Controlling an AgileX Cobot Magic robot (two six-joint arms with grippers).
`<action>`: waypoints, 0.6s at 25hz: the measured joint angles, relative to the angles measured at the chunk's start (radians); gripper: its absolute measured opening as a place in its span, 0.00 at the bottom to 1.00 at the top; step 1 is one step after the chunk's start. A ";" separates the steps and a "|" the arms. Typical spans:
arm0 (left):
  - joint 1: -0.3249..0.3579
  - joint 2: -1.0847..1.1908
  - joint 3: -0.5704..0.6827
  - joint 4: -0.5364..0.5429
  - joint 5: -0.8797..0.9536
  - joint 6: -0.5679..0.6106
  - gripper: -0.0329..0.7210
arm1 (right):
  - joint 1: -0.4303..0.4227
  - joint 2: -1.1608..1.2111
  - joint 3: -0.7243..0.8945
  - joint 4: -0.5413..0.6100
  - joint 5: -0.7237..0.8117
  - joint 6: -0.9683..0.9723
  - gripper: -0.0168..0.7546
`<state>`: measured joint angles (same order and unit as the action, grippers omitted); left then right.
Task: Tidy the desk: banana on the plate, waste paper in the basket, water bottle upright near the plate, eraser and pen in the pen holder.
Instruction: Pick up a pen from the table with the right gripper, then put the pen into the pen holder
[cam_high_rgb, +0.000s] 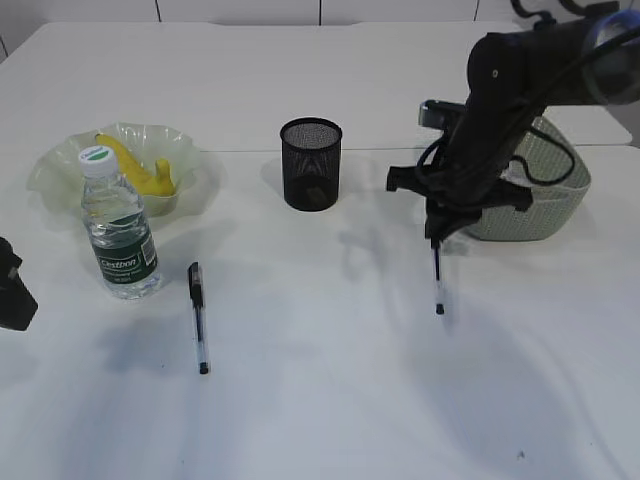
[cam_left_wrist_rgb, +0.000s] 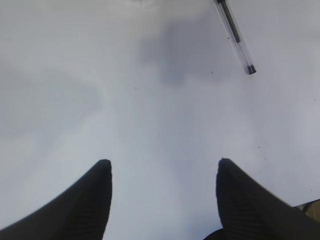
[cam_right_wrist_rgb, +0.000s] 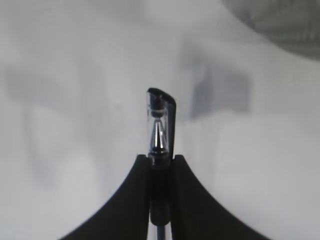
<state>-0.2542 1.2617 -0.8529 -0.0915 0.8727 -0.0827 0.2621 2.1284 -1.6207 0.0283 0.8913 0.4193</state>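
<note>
A clear pen (cam_high_rgb: 437, 282) with a black cap is in my right gripper (cam_high_rgb: 437, 240), which is shut on it; in the right wrist view the pen (cam_right_wrist_rgb: 160, 125) sticks out past the gripper (cam_right_wrist_rgb: 161, 159). A second pen (cam_high_rgb: 198, 315) lies on the table right of the upright water bottle (cam_high_rgb: 118, 230). The banana (cam_high_rgb: 140, 170) rests on the pale green plate (cam_high_rgb: 60, 165). The black mesh pen holder (cam_high_rgb: 311, 163) stands mid-table. My left gripper (cam_left_wrist_rgb: 162, 167) is open over bare table, with that second pen (cam_left_wrist_rgb: 235, 35) ahead of it. Eraser and waste paper are not visible.
The woven basket (cam_high_rgb: 550, 190) stands behind my right arm, and its rim (cam_right_wrist_rgb: 280, 20) shows in the right wrist view. My left gripper (cam_high_rgb: 12, 290) sits at the table's left edge. The white table continues to a far edge behind the plate and holder.
</note>
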 joint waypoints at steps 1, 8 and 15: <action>0.000 0.000 0.000 0.000 0.000 0.000 0.65 | 0.000 -0.012 -0.010 0.000 -0.010 -0.015 0.09; 0.000 0.000 0.000 0.000 0.000 0.000 0.65 | 0.000 -0.030 -0.149 0.000 -0.087 -0.105 0.09; 0.000 0.000 0.000 0.000 0.000 0.000 0.65 | 0.000 -0.030 -0.215 0.057 -0.293 -0.227 0.09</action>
<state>-0.2542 1.2617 -0.8529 -0.0915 0.8727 -0.0827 0.2621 2.0984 -1.8360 0.0852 0.5984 0.1918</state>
